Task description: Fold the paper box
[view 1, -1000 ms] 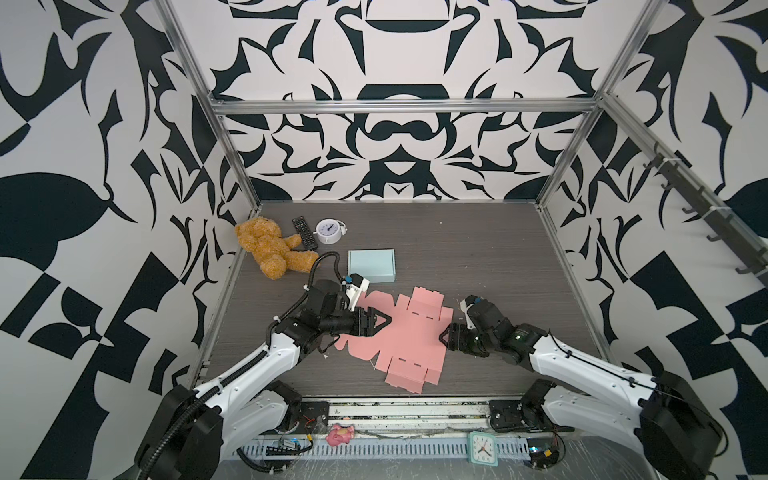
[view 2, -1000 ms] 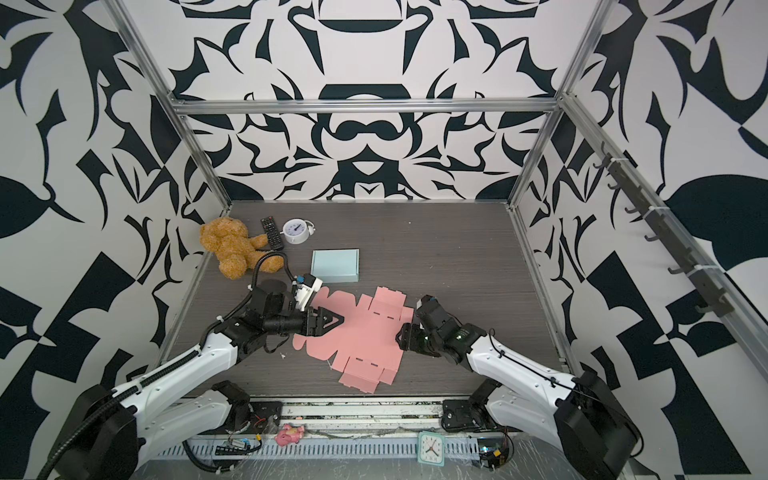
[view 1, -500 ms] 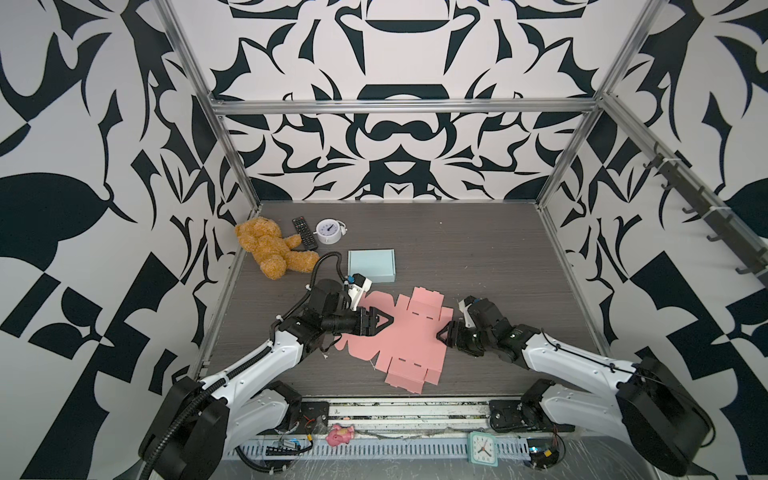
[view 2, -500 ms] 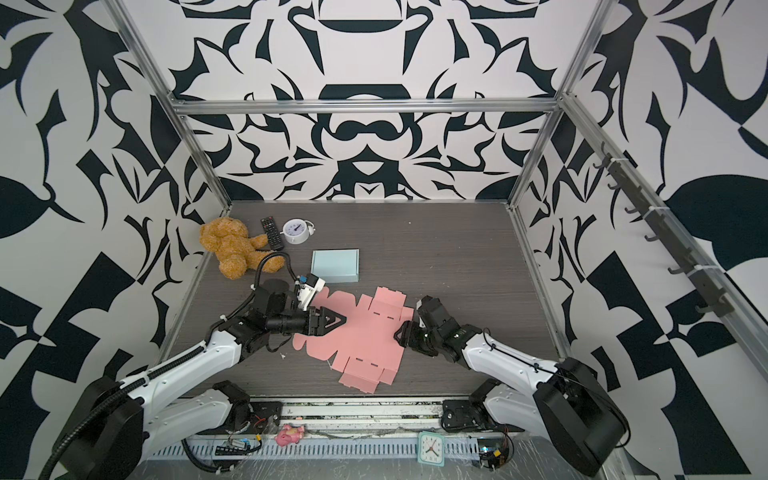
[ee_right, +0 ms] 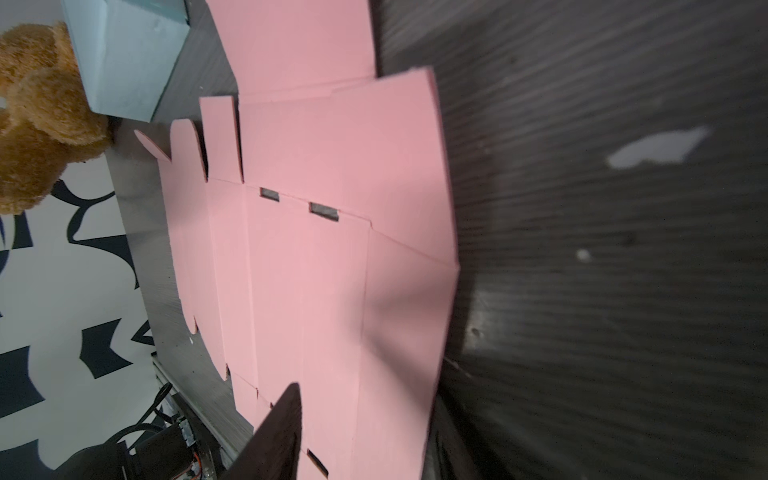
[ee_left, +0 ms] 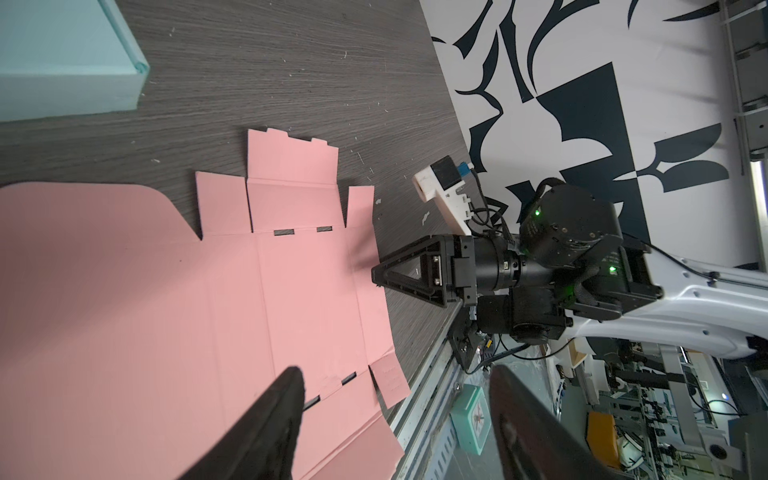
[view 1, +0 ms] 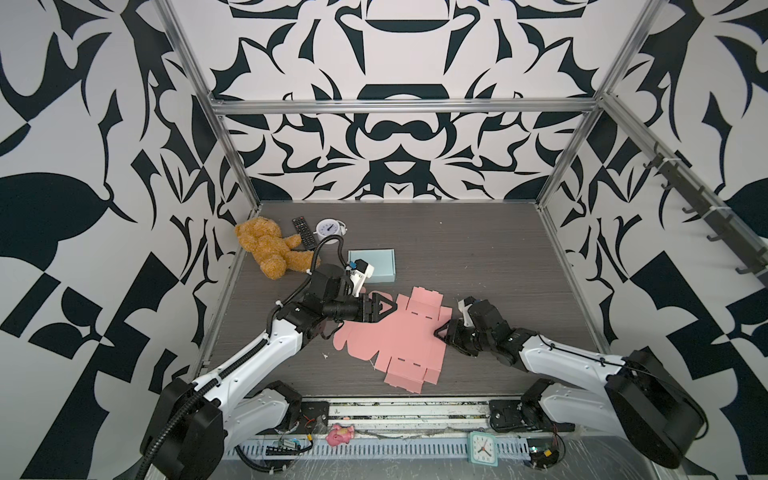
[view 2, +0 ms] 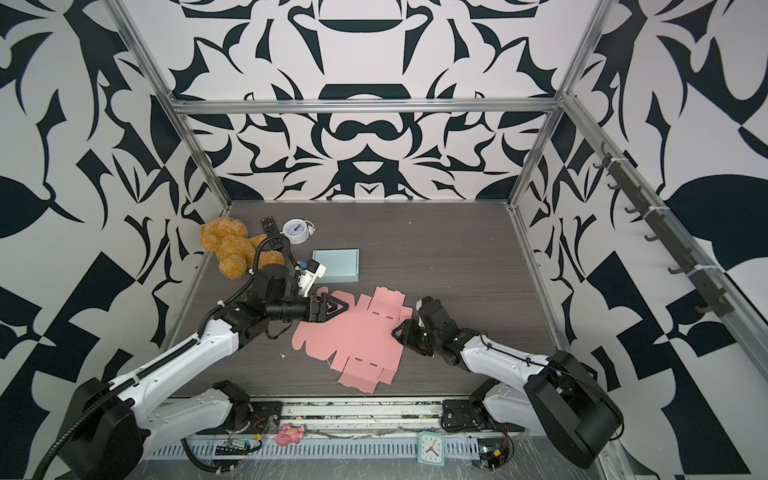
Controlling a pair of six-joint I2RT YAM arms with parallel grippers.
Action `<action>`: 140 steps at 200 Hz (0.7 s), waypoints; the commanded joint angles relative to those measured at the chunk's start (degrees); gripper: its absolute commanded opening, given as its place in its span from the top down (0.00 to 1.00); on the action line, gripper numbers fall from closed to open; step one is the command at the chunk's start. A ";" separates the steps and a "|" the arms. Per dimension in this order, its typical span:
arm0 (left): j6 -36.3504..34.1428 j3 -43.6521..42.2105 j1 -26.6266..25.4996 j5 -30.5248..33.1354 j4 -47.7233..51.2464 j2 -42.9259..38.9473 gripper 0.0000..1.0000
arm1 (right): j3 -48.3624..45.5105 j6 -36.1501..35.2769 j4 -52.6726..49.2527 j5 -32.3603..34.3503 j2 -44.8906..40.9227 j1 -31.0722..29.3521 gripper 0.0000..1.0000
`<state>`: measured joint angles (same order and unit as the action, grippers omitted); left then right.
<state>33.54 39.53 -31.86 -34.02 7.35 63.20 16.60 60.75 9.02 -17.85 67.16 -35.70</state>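
No legible text or brand, white clock (view 1: 328, 228) numerals too small, remote (view 1: 303, 238) buttons unreadable

pink paper box (view 1: 395, 336) — unfolded, lying flat, flaps spread out

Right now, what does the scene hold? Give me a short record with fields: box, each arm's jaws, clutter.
box: flat pink cardboard box blank, unfolded, lying on the dark wood-grain table
left jaws: open, empty, above the blank's left part
right jaws: at the blank's right edge; grip unclear
clutter: pale blue box, brown teddy bear, black remote control, white alarm clock, toward the back left
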 commanded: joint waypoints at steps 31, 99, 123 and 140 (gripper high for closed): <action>-1.28 8.55 -0.14 1.74 9.87 3.07 0.27 | -1.73 1.22 -3.05 1.29 -1.10 -0.07 0.61; -0.43 7.06 -0.17 0.48 12.58 1.45 0.26 | -3.58 0.55 -1.28 2.27 -2.93 -0.11 0.72; -0.39 2.06 -0.15 0.66 12.27 -0.04 0.29 | -4.20 0.19 -1.17 2.64 -4.31 -0.08 0.72; 0.16 -0.28 -0.14 0.83 12.06 0.10 0.38 | -4.89 0.07 -0.19 2.43 -4.00 -0.07 0.71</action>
<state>33.21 42.46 -31.90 -32.84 17.85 63.77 12.93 61.54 9.32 -16.75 63.37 -35.73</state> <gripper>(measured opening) 0.656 0.285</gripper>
